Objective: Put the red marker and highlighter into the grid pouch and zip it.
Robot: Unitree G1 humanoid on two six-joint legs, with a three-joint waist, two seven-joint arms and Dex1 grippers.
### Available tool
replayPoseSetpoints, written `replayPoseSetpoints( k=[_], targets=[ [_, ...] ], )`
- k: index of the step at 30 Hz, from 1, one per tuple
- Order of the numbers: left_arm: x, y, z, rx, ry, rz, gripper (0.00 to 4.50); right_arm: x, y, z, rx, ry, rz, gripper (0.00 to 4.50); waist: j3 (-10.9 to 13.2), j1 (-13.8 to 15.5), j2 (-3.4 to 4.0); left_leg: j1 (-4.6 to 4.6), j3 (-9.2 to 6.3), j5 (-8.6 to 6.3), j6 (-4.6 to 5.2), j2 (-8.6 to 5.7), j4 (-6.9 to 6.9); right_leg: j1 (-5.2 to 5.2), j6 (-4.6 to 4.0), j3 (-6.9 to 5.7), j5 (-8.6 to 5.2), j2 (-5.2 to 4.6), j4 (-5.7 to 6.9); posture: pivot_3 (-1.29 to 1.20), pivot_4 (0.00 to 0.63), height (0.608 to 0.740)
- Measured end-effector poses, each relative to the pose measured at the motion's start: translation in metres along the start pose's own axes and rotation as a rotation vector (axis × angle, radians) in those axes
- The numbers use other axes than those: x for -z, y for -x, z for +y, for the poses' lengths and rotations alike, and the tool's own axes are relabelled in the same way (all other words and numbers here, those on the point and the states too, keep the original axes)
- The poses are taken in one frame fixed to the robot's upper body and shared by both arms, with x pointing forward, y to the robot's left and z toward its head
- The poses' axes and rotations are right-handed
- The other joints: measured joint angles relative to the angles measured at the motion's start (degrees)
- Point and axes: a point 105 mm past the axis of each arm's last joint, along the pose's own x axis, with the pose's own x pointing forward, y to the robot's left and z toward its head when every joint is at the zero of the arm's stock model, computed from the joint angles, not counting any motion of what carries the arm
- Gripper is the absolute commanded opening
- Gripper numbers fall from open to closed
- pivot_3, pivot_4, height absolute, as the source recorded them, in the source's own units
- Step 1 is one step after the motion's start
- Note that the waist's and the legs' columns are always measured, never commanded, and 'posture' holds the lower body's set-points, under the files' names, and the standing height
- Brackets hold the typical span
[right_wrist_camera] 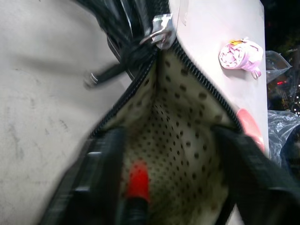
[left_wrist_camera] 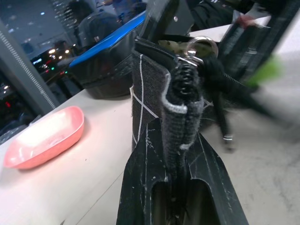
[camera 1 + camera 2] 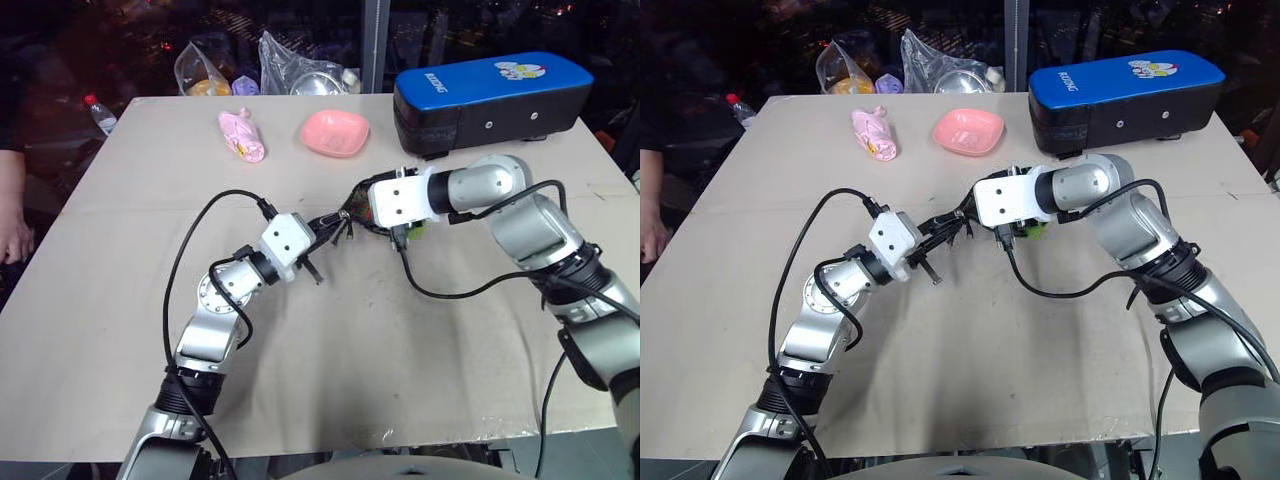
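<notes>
On the left, the robot's left gripper (image 3: 322,238) is pinching one end of the flat black fabric pouch with white grid lines (image 2: 149,93). Its jaws are squeezing tight on the cloth edge, just below the silver zipper pull (image 2: 200,46). The pouch is hanging above the pale table (image 3: 120,300), between the two arms.

If that pinch is slipping, the pouch is going to drop and the open mouth is going to fold shut. The grip is only on a thin bit of cloth, so a hard tug from the other arm could pull it free.

In the middle, the pouch mouth is gaping open, and its tan spotted lining (image 1: 183,136) is showing inside. The slim red marker (image 1: 137,183) is sitting at the mouth, red end first, between the right gripper's fingers. The right gripper (image 3: 383,216) is reaching into the pouch with its jaws spread wide, so it is not squeezing the marker. The marker could tip out if the pouch is tilting the wrong way.

A bit of bright green, likely the chunky green highlighter (image 3: 414,231), is peeking out under the right gripper. It is not clear if it is inside the pouch.

Far back, a small pink bowl (image 3: 335,133) is looking empty. On the right, a big blue-topped black case (image 3: 490,95) is standing shut.
</notes>
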Motion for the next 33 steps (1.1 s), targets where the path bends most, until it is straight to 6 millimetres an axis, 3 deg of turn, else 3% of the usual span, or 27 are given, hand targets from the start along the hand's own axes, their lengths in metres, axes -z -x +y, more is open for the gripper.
replayPoseSetpoints(
  k=[8,12,16,19,33],
  targets=[
    [0.0,0.0,0.0,-0.003,0.006,-0.002,0.0,0.003,0.047,-0.022,0.107,-0.213,-0.039,4.47,0.0,-0.1,0.0,0.02,-0.09,-0.02,0.03,0.01,-0.01,0.0,0.0,0.01,0.0,0.01,0.0,0.0,0.15,0.74],
    [0.0,0.0,0.0,-0.005,0.007,-0.001,0.0,0.011,0.066,-0.015,0.126,-0.368,-0.014,4.47,0.0,-0.1,0.0,0.03,-0.18,-0.03,0.05,0.01,-0.02,0.01,-0.01,0.02,0.0,0.0,0.0,0.0,0.15,0.74],
    [0.0,0.0,-0.001,-0.004,0.01,-0.004,0.0,0.014,0.061,0.014,0.099,-0.522,0.006,4.47,0.0,-0.1,0.0,0.01,-0.22,-0.03,0.05,0.01,-0.04,0.0,-0.01,0.02,0.0,0.01,0.0,0.0,0.15,0.74],
    [0.0,0.0,0.0,-0.008,0.01,-0.003,0.0,0.008,0.054,0.041,0.042,-0.538,0.004,4.47,0.0,-0.1,0.0,0.01,-0.24,-0.03,0.05,0.01,-0.03,0.01,0.0,0.02,0.0,0.01,0.0,0.0,0.15,0.74],
    [0.0,0.001,0.0,-0.005,0.009,-0.002,0.0,0.039,0.056,0.061,0.084,-0.601,0.157,4.47,0.0,-0.1,-0.01,0.01,-0.25,-0.03,0.05,-0.02,-0.02,0.02,0.02,0.0,-0.01,0.0,-0.02,0.0,0.15,0.74]
  ],
)
